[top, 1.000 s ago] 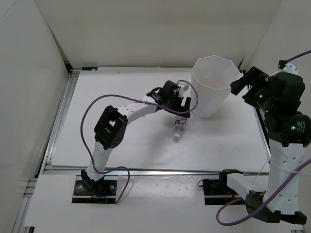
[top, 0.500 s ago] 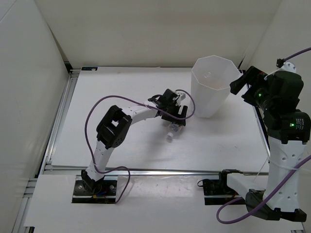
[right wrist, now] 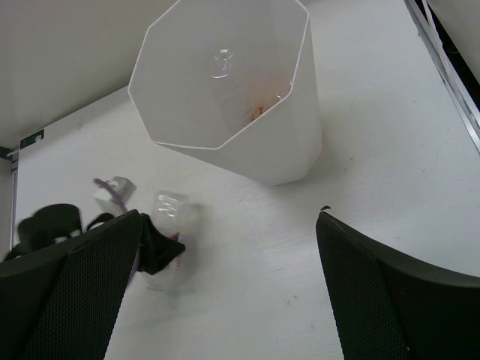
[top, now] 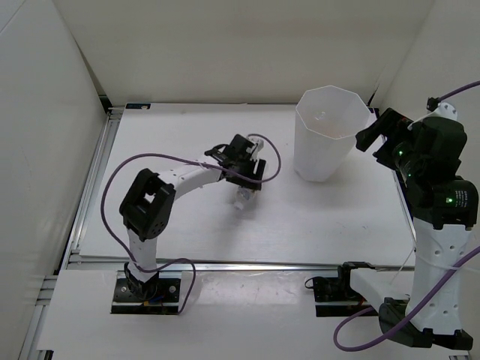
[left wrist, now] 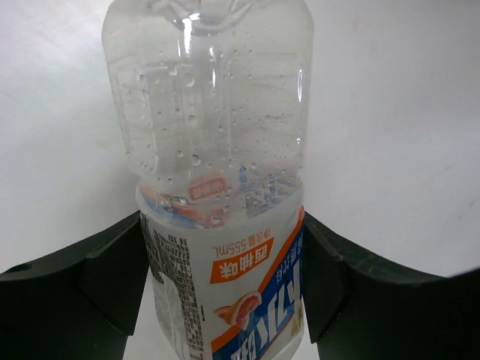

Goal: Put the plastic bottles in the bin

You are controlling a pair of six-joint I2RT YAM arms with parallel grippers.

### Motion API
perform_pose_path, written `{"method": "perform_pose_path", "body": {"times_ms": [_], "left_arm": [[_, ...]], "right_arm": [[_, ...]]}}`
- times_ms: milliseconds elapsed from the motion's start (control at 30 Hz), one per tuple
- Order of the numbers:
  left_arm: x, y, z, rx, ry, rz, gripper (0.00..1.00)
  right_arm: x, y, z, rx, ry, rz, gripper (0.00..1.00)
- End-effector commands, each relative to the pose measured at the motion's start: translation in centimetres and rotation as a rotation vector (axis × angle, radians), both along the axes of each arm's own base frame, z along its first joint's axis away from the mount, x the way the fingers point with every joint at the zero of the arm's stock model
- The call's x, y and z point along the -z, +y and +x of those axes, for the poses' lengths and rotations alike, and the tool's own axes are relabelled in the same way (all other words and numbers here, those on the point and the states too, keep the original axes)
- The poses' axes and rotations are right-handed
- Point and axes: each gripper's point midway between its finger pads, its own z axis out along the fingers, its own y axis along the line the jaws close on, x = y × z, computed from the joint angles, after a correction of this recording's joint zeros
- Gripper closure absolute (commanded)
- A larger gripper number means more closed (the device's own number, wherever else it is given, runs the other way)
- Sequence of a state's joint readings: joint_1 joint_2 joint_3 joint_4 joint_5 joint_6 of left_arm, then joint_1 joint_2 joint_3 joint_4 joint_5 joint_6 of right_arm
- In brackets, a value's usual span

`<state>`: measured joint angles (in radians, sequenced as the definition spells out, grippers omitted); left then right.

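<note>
A clear plastic bottle with a blue-red label [left wrist: 217, 150] is held just above the white table, left of the bin [top: 324, 146]. My left gripper [left wrist: 223, 240] is shut on its labelled body, one dark finger pressed to each side. From above, the left gripper [top: 245, 176] covers most of this bottle [top: 243, 198]. The tall white faceted bin [right wrist: 262, 150] stands at the back right; a clear bottle [right wrist: 220, 64] and something orange [right wrist: 259, 111] show faintly inside. My right gripper [right wrist: 229, 225] hangs open and empty high to the right of the bin, also seen from above [top: 373, 135].
White walls close in the table at the left, back and right. An aluminium rail [top: 94, 187] runs along the left edge and another along the near edge [top: 247, 264]. Purple cables loop over the left arm [top: 142, 161].
The left gripper came down over the labelled bottle and closed on it, then shifted it left, away from the bin. The right arm has barely moved.
</note>
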<state>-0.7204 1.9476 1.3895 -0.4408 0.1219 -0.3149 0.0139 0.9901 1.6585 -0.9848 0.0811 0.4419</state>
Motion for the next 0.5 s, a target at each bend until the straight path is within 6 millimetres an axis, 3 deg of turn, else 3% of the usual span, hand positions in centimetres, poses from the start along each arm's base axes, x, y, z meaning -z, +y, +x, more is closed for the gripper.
{"method": "perform_pose_path", "body": {"times_ms": [0, 33, 100, 133, 167, 200, 233, 267, 300, 367, 400, 433, 467], "left_arm": [[-12.3, 1.1, 6.0, -0.076, -0.308, -0.084, 0.64], [-18.2, 0.3, 8.1, -0.088, -0.42, -0.163, 0.64], [-22.4, -1.4, 9.9, -0.044, -0.488, -0.237, 0.64], [-29.2, -2.5, 11.0, -0.035, -0.608, -0.333, 0.64], [-31.7, -3.2, 11.4, -0.024, -0.652, -0.379, 0.64], [-32.0, -4.7, 12.4, -0.001, -0.652, -0.413, 0.64], [-33.7, -4.8, 13.4, -0.028, -0.675, -0.456, 0.64], [-39.2, -4.9, 13.3, -0.047, -0.758, -0.557, 0.65], [-37.7, -6.2, 14.8, -0.072, -0.718, -0.584, 0.65], [-40.0, -7.1, 15.3, -0.084, -0.755, -0.68, 0.65], [-39.9, -7.6, 15.7, -0.105, -0.738, -0.727, 0.65], [-42.4, -7.8, 15.8, -0.109, -0.801, -0.818, 0.67], [-41.4, -8.1, 16.4, -0.132, -0.787, -0.838, 0.68]], "right_arm": [[-0.3, -0.8, 0.5, 0.041, -0.031, -0.016, 0.0], [-0.3, -0.8, 0.5, 0.042, -0.031, -0.016, 0.0], [-0.4, -0.8, 0.5, 0.046, -0.032, -0.004, 0.0], [-0.7, -0.8, 0.5, 0.046, -0.041, -0.004, 0.0], [-0.7, -0.7, 0.5, 0.049, -0.041, 0.004, 0.0], [-1.1, -0.7, 0.4, 0.052, -0.05, 0.013, 0.0], [-1.1, -0.9, 0.4, 0.064, -0.051, 0.009, 0.0], [-1.1, -1.1, 0.4, 0.081, -0.051, 0.017, 0.0], [-1.3, -1.8, 0.2, 0.132, -0.052, 0.021, 0.0], [-1.8, -2.7, -0.1, 0.198, -0.053, 0.036, 0.0], [-1.9, -2.9, -0.3, 0.214, -0.055, 0.041, 0.0], [-1.8, -2.9, -0.2, 0.219, -0.045, 0.051, 0.0], [-2.2, -2.9, -0.3, 0.219, -0.056, 0.052, 0.0]]}}
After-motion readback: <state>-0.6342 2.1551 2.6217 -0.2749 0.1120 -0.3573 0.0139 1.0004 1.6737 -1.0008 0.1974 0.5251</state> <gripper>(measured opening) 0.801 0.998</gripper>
